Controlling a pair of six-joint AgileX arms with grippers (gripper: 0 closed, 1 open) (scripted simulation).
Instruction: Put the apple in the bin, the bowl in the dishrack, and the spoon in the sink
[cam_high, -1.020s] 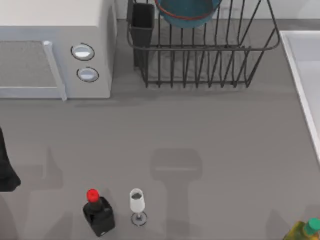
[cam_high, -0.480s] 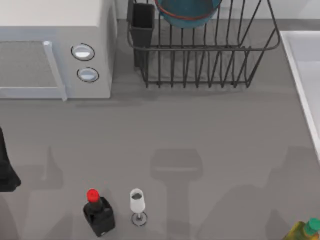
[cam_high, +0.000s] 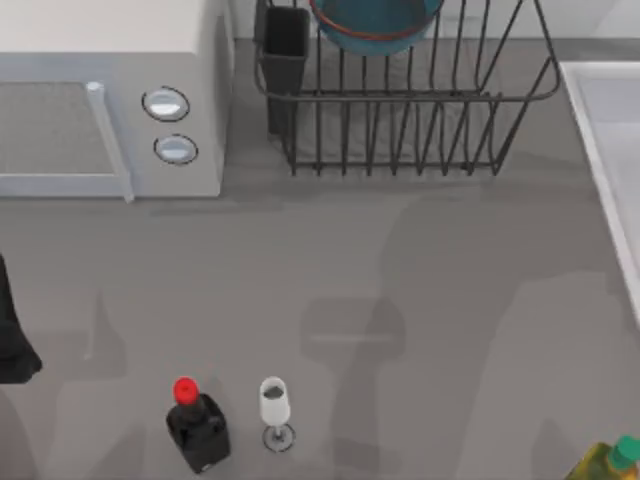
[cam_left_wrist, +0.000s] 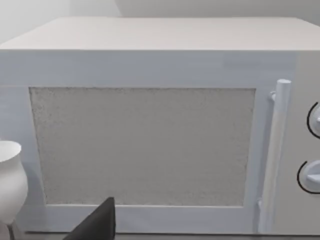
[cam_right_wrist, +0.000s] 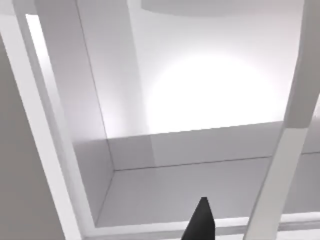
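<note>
Bowl (cam_high: 376, 22) sits in the dishrack (cam_high: 400, 110) at the back of the table, tucked among the prongs, so that part looks done. My right gripper (cam_right_wrist: 202, 222) hangs over the sink (cam_right_wrist: 200, 100), looking into its pale basin with the raised rim near; the sink lies at the table's right edge. Whether that gripper is spread, closed or holding something, I cannot tell. My left gripper (cam_left_wrist: 97, 222) is parked facing the microwave (cam_left_wrist: 150, 140), with the wine glass (cam_left_wrist: 10, 185) just beside it; its opening I cannot tell either.

The risk, as I judge it: if I carry the spoon and release too close to the rim, it could land on the table or bounce out. Pulling my right arm back carelessly could clip the dishrack and shake the bowl.
</note>
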